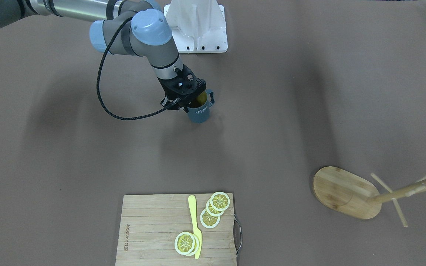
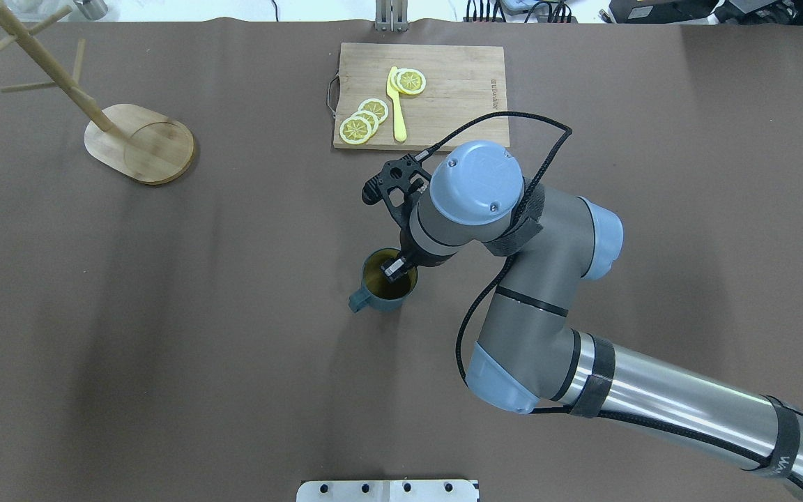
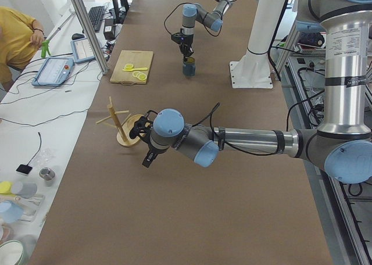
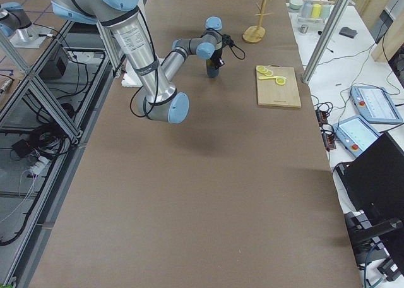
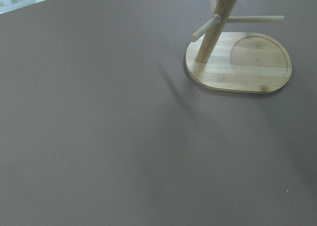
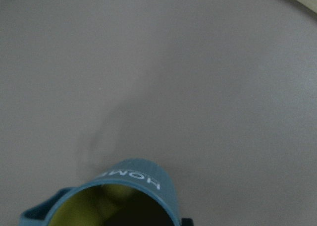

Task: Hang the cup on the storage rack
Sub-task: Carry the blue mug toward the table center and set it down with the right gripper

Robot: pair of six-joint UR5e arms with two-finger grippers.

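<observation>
In the middle of the table (image 2: pixel 234 362), you have the cup (image 2: pixel 379 282) standing upright, open mouth up, with the right gripper (image 2: pixel 396 267) come at it from above. One finger dips into the yellow interior and the other looks to sit outside, so the pair appears pinched on the wall. Notice that the grip is on the side opposite the loop handle. That leaves the handle free and facing out, which is what you need if it is to slip over a peg. From these views you cannot be sure whether the cup's base rests on the table. The storage rack (image 2: pixel 138 142) stands well apart, toward the far corner on the robot's left, so a long carry lies ahead. The left gripper (image 3: pixel 148 158) hangs near the rack, probably to steady it. Whether its fingers are spread or closed cannot be told. The cutting board (image 2: pixel 457 90) lies off the likely path.
</observation>
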